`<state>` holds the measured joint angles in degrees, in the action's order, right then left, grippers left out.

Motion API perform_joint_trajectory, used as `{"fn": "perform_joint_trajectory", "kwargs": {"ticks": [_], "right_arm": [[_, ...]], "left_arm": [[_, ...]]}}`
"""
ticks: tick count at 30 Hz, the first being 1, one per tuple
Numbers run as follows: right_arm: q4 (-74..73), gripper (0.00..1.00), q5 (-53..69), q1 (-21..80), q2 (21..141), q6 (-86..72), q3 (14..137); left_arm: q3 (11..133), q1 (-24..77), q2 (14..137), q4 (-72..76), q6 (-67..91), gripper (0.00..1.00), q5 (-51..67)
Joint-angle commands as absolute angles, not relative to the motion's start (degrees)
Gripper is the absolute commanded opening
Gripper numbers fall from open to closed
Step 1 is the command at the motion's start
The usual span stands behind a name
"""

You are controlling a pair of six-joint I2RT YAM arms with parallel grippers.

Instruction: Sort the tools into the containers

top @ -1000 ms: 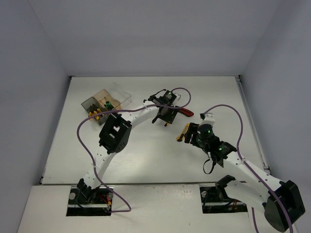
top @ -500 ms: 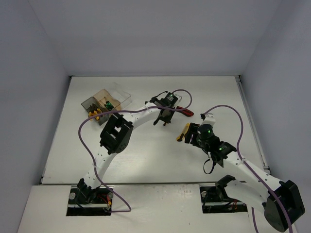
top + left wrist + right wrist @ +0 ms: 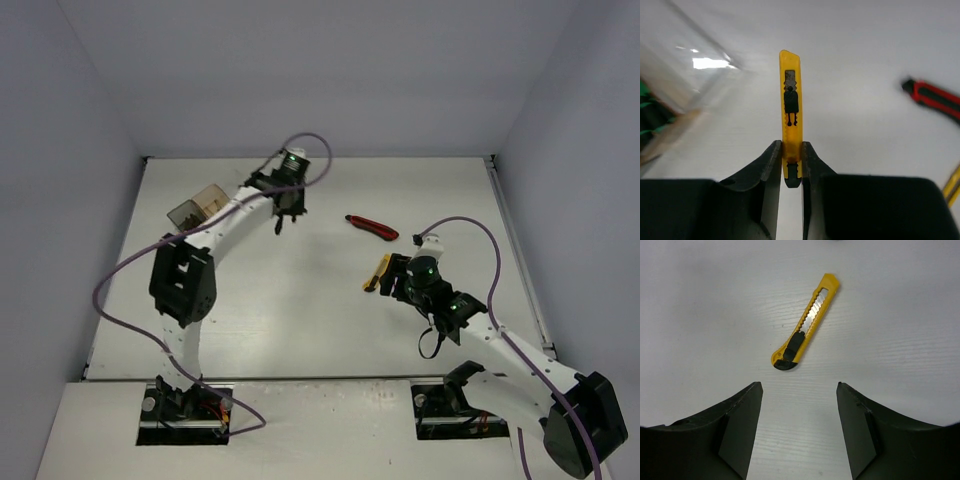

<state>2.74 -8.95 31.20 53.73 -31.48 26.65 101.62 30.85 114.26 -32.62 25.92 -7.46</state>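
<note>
My left gripper is shut on a yellow utility knife, pinched at its black tail end with the body pointing away from the wrist. In the top view this gripper hangs just right of the containers, whose clear bin shows blurred at the left of the left wrist view. A red-black utility knife lies on the table. A second yellow utility knife lies just ahead of my open right gripper, not touching it.
The white table is walled on three sides. The left arm's link stretches across the containers' right end and hides part of them. Purple cables loop above both arms. Green and dark tools show blurred in the bins.
</note>
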Motion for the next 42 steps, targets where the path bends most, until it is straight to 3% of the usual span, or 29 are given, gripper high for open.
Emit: {"fn": "perform_joint_trajectory", "kwargs": {"ticks": [1, 14, 20, 21, 26, 28, 33, 36, 42], "right_arm": [[4.92, 0.58, -9.32, 30.85, 53.32, -31.58, 26.98], [4.83, 0.58, -8.74, 30.59, 53.03, -31.78, 26.32], [4.75, 0.58, -8.35, 30.42, 52.32, -31.82, 25.93], [4.75, 0.58, -8.35, 30.41, 52.22, -31.89, 25.85], [4.83, 0.59, -8.35, 30.23, 52.99, -31.73, 25.92], [4.83, 0.58, -8.26, 30.23, 53.09, -31.64, 26.07], [4.83, 0.58, -9.68, 30.08, 52.09, -31.64, 25.5], [4.83, 0.58, -10.63, 29.71, 51.07, -31.82, 24.52], [4.75, 0.58, -11.56, 29.29, 48.91, -33.58, 23.7]], "left_arm": [[101.49, 20.73, 109.52, -30.76, 36.13, 0.0, -8.75], [111.37, 12.41, 120.24, -29.99, 46.82, 0.09, -3.16], [110.06, 11.28, 120.54, -29.25, 49.81, 0.16, -3.67], [109.72, 11.25, 120.35, -28.95, 49.83, 0.18, -4.0], [108.91, 11.33, 119.02, -28.83, 47.48, 0.57, -3.33], [108.18, 11.39, 117.51, -28.77, 46.34, 0.61, -4.15], [107.08, 14.8, 113.77, -28.54, 38.46, 0.62, -3.49], [106.61, 20.75, 110.49, -28.56, 27.45, 0.62, -3.08], [101.51, 34.53, 108.26, -26.74, 19.86, 0.62, -0.44]]}}
